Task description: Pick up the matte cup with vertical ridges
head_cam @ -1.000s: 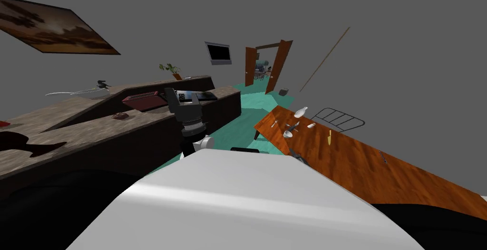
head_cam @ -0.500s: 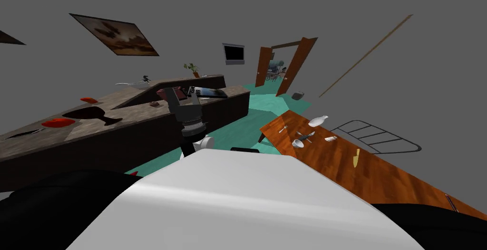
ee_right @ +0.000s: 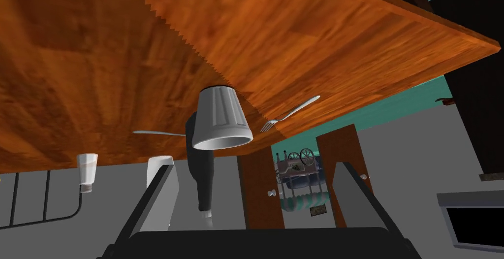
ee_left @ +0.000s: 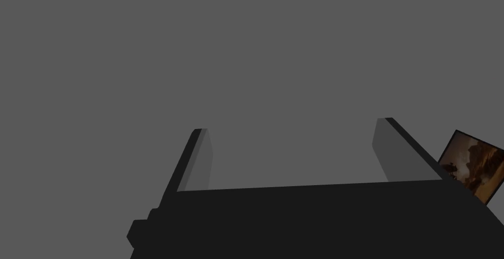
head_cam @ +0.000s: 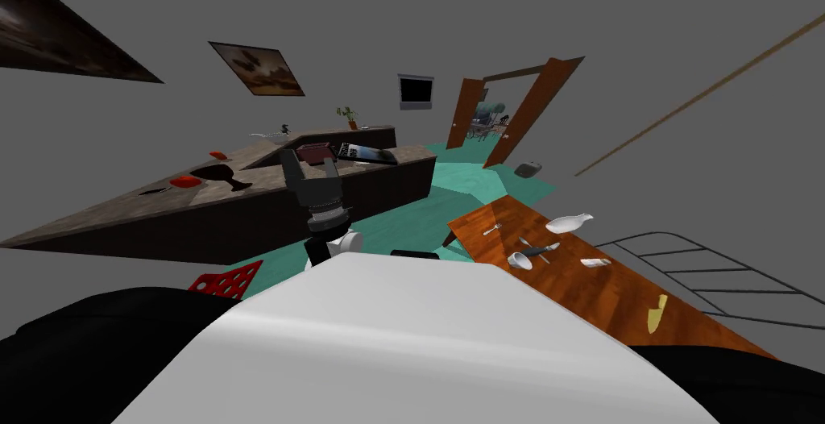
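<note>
The ridged, matte pale grey cup stands on the wooden table near its corner, and it appears small in the head view as the cup. My right gripper is open and points at it from a short distance, with nothing between the fingers. A dark bottle stands right beside the cup. My left gripper is raised in front of my chest, and in the left wrist view it stands open and empty.
A fork, a shaker and a thin utensil lie around the cup. Also on the table are a white bottle and a yellow knife. A long dark counter runs on the left and a wire rack on the right.
My head view has swung to the left, so the counter, door and table have slid rightward in the picture. The left arm keeps its raised pose.
</note>
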